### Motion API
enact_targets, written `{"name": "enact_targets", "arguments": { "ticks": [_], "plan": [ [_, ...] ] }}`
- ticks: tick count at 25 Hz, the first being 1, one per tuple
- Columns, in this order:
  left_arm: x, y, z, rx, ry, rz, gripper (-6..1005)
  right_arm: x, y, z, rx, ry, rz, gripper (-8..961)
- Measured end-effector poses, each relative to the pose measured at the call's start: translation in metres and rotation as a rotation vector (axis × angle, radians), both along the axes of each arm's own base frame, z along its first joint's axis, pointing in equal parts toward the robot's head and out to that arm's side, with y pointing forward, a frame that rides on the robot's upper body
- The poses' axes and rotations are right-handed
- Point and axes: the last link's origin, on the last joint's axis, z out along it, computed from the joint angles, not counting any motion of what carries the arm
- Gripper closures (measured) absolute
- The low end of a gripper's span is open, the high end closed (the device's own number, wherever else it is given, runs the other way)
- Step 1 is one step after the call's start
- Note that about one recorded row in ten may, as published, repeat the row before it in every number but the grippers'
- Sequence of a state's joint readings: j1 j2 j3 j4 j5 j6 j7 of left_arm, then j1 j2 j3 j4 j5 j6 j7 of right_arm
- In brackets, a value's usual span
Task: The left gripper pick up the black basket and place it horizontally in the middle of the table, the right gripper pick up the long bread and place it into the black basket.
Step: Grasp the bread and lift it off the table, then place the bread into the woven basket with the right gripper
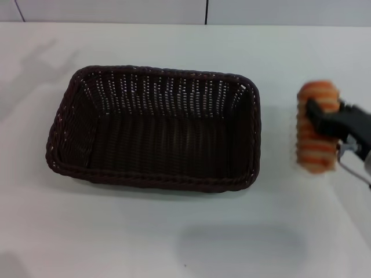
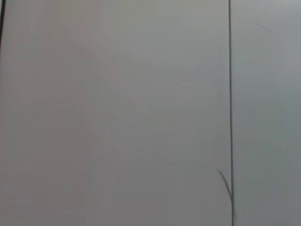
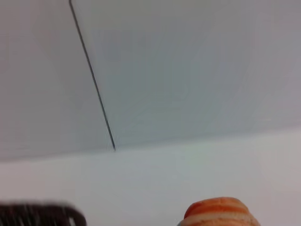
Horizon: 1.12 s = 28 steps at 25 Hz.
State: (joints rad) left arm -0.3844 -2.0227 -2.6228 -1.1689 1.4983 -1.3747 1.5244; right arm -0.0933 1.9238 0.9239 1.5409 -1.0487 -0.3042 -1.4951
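The black basket (image 1: 156, 127) lies lengthwise across the middle of the white table (image 1: 174, 243), empty inside. My right gripper (image 1: 322, 119) is shut on the long bread (image 1: 316, 128), a cream loaf with orange stripes, and holds it to the right of the basket, apart from its rim. The bread looks blurred. In the right wrist view the bread's end (image 3: 218, 214) and a bit of the basket's rim (image 3: 42, 215) show. The left gripper is out of view; the left wrist view shows only a plain wall.
A wall with dark seams (image 1: 206, 11) runs along the table's far edge. The right arm's thin cable (image 1: 351, 171) hangs near the table's right edge.
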Motion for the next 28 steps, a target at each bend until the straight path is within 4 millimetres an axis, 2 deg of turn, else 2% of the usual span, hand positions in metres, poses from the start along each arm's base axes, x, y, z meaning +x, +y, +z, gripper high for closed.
{"name": "enact_targets", "arguments": {
  "ticks": [5,8,15,18,24,28],
  "plan": [
    [0.000,0.001,0.000,0.001,0.000,0.003,323,-0.038,-0.005,0.017,0.115,-0.075,0.131,431],
    [-0.001,0.001,0.000,0.002,-0.001,0.006,323,-0.063,-0.009,0.019,0.134,-0.087,0.215,480],
    [0.000,0.002,0.001,0.005,-0.001,0.005,323,-0.107,-0.010,-0.002,0.022,-0.048,0.417,536],
    [0.000,0.002,0.001,0.006,-0.001,0.004,323,-0.117,-0.010,-0.013,-0.041,-0.037,0.481,564],
    [0.000,0.001,0.000,0.006,-0.006,0.005,323,-0.117,-0.006,-0.027,-0.150,0.008,0.528,618],
    [0.000,0.001,0.000,0.008,-0.011,0.005,323,-0.115,-0.003,-0.031,-0.207,0.023,0.551,586]
  ]
}}
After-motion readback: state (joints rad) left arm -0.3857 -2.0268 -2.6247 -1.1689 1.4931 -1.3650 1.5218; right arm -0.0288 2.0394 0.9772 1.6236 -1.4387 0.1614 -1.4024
